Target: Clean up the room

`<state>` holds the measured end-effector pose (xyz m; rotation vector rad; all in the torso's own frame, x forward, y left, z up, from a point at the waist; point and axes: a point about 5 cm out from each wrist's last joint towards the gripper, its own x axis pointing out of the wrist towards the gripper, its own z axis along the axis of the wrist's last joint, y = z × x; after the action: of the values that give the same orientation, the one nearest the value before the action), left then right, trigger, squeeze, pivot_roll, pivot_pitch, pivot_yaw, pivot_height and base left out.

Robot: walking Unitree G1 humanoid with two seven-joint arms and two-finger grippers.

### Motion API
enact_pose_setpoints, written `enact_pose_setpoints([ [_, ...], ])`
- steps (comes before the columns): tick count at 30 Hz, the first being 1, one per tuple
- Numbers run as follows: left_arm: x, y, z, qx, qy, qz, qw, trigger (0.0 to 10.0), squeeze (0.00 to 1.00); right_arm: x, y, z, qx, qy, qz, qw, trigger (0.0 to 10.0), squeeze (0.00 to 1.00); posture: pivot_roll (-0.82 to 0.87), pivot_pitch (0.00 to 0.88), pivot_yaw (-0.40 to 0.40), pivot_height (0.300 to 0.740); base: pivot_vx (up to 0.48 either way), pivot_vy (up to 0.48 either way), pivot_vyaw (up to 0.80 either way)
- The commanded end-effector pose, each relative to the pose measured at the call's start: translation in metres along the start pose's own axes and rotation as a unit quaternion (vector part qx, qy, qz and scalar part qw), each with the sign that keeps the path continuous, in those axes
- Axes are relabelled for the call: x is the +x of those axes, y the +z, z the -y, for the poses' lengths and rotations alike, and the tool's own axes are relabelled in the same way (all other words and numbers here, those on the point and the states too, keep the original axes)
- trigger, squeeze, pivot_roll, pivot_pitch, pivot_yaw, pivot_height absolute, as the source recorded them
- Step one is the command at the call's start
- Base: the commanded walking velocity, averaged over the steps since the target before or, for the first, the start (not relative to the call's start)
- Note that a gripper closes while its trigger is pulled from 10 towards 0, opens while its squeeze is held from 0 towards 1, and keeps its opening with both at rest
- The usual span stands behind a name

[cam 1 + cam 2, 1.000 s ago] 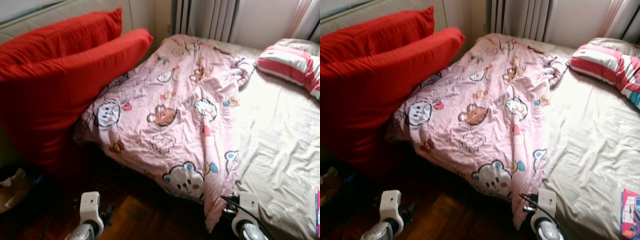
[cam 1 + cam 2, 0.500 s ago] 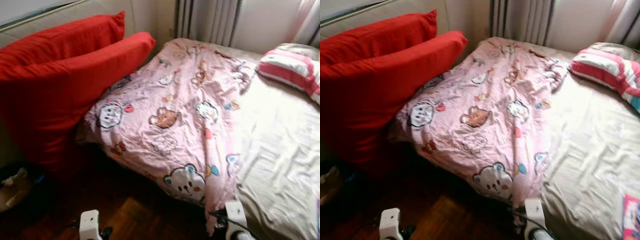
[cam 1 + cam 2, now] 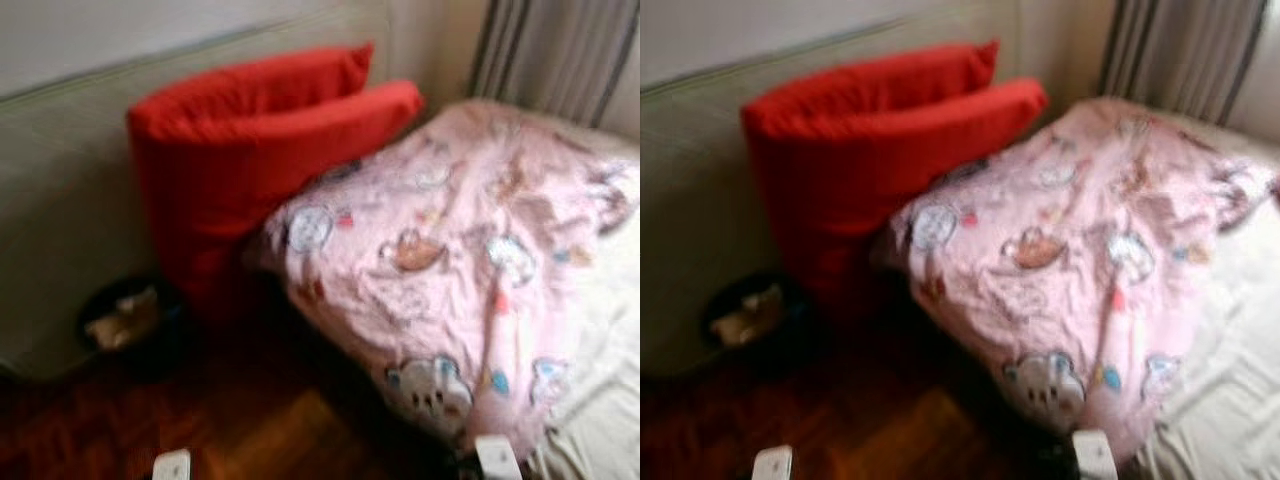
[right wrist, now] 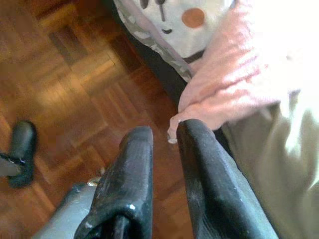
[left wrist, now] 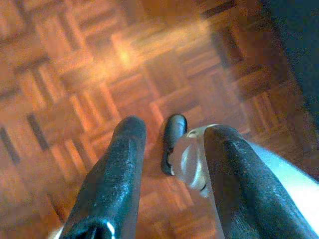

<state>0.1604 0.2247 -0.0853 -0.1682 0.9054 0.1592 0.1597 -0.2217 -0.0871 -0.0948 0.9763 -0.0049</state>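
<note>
Right claw (image 4: 164, 137) beside quilt (image 3: 470, 270) hem, over parquet (image 4: 65, 89)

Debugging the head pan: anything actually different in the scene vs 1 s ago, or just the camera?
Only the camera moved: it swung left, so the striped pillow left view and the dark bin by the wall came fully into view. The red cushions and pink duvet lie as before. Both arms still hang low, left gripper and right gripper holding nothing.
</note>
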Motion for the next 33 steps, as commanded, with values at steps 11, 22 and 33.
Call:
enact_pose_setpoints([
  [11, -0.008, -0.018, -0.019, -0.001, 0.016, -0.035, 0.999, 10.0, 0.0, 0.005, 0.013, -0.022, -0.012, 0.026, 0.014, 0.999, 10.0, 0.0, 0.0, 0.01, 0.006, 0.74, 0.0, 0.0, 0.8],
  [22, -0.007, -0.022, -0.009, -0.002, 0.013, -0.043, 0.999, 10.0, 0.0, 0.005, 0.012, -0.023, -0.017, 0.03, 0.013, 0.999, 10.0, 0.0, 0.0, 0.0, 0.005, 0.74, 0.0, 0.0, 0.8],
  [33, -0.005, -0.02, -0.006, -0.002, 0.012, -0.042, 0.999, 10.0, 0.0, 0.006, 0.014, -0.026, -0.013, 0.033, 0.015, 0.999, 10.0, 0.0, 0.0, 0.014, 0.003, 0.74, 0.0, 0.0, 0.8],
])
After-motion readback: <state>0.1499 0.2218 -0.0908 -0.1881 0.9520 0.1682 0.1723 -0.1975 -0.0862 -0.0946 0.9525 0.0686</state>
